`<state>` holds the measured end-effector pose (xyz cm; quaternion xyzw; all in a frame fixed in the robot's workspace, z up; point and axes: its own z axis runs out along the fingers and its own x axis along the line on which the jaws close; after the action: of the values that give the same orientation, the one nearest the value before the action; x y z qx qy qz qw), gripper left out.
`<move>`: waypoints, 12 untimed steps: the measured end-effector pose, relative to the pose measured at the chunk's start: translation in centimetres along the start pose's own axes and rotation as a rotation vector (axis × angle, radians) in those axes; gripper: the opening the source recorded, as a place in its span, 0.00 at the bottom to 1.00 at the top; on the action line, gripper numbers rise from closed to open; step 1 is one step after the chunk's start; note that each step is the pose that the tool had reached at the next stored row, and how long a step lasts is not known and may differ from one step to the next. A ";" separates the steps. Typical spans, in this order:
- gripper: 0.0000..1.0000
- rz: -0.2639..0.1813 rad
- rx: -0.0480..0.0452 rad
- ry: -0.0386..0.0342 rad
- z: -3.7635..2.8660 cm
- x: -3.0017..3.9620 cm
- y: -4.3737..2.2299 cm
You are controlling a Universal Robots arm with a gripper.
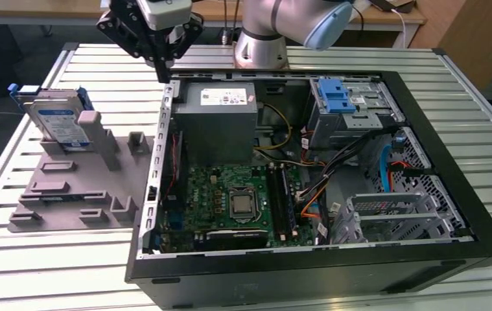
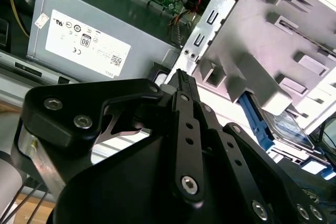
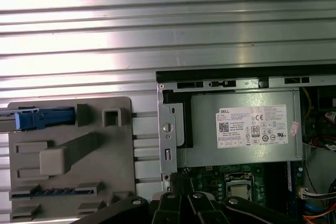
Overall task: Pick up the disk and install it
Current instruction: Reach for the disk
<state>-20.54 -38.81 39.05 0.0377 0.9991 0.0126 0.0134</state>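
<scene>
The disk (image 1: 59,123) stands on edge in a slot of the grey holder plate (image 1: 64,194) at the exterior view's left, its white-and-blue label facing out and its blue frame around it. My gripper (image 1: 163,72) hangs above the case's back left corner, well apart from the disk, shut with nothing between its black fingers. In the second wrist view the gripper (image 2: 181,80) points at the case edge and the disk (image 2: 294,129) shows behind the holder. In the first wrist view the disk (image 3: 44,119) is seen from its blue top edge.
The open black computer case (image 1: 453,162) lies on the slatted metal table (image 1: 38,272). Inside are the grey power supply (image 1: 220,123), the green motherboard (image 1: 237,201), loose cables, and a grey drive cage (image 1: 349,107) with a blue latch. The arm's base (image 1: 258,39) stands behind.
</scene>
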 end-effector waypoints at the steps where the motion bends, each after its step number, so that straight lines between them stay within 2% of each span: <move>1: 0.11 0.000 0.0000 0.0000 0.00 0.08 0.00; 12: 0.11 0.000 0.0000 0.0000 0.01 0.91 -0.04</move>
<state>-21.45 -38.78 39.02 0.0378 0.9991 0.0126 0.0134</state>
